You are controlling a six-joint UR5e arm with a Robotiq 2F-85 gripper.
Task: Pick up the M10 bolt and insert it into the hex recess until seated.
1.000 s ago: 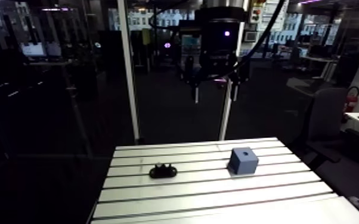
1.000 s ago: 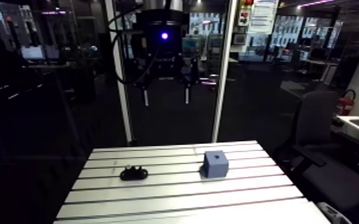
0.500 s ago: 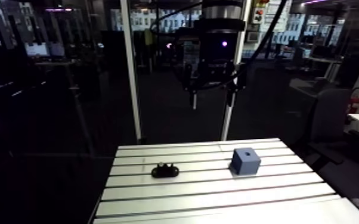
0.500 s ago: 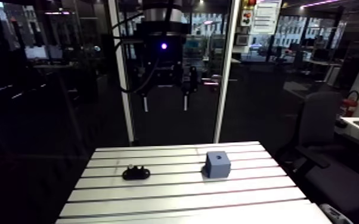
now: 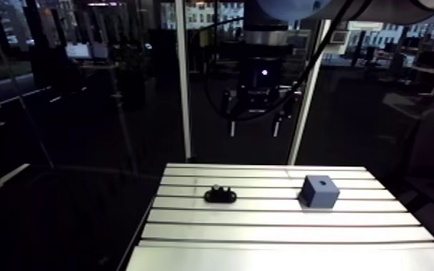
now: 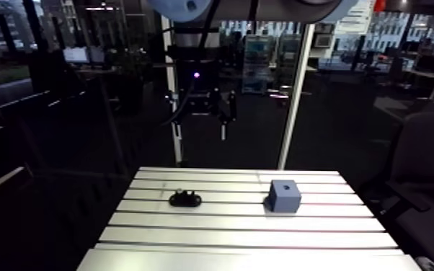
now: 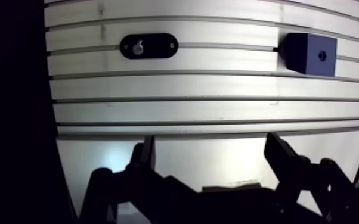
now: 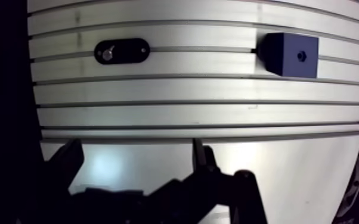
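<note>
Arm [image 6: 249, 9]: one; upper link spans the top edge of the arm view.
Wrist [image 5: 264, 54]: vertical, upper centre of frame, pointing down.
Gripper [image 5: 254, 131]: hangs below wrist; two fingers [image 7: 148, 152] spread wide, nothing between.

The bare table [image 7: 188, 110] between the gripper [image 7: 210, 143] and the black holder [image 7: 148, 46] offers an unobstructed path. The blue block [image 7: 310, 53] stands well apart from the holder, with open surface between them.

Bolt [image 7: 138, 47] in a holder [image 7: 161, 46] on the table [image 7: 206, 110], the block [image 7: 310, 53] well apart beside it (roughly one row).
</note>
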